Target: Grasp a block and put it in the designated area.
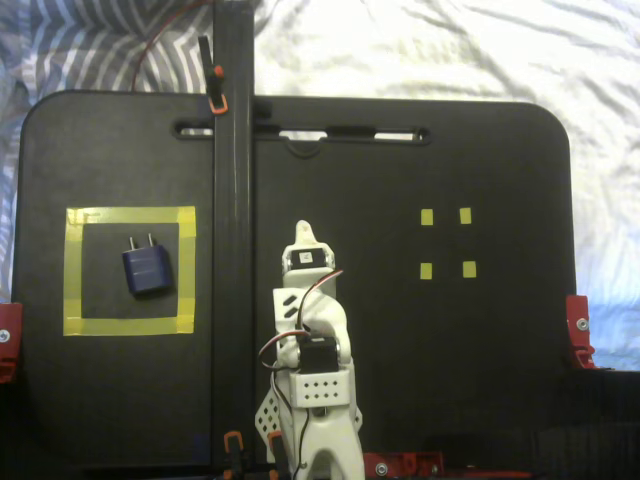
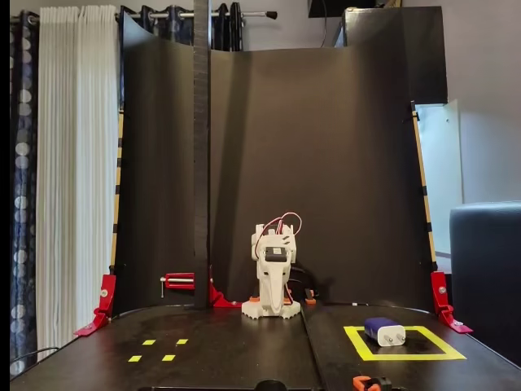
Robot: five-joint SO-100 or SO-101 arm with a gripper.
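Near board's left edge, charger (image 1: 146,269) lay inside taped square (image 1: 129,216); task looked done. Gripper (image 1: 303,236) folded, jaw state unclear; only rest needed.

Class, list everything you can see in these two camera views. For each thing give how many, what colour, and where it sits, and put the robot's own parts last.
Charger block: one, dark navy with two silver prongs, lying inside the taped square, clear of the tape.
Taped square: one, yellow outline on the black board, left side of the top-down fixed view.
Small square markers: four, yellow, grouped on the right of that view.
Board: one, black, resting on a white cloth.
Upright post: one, black, left of the arm in the front fixed view.
Clamps: red, at the board's edges.
Backdrop: black, curved behind the arm.
Curtain: white, far left of the front fixed view.
Robot arm: one, white with red wires, folded at the board's near middle; its jaws cannot be made out.
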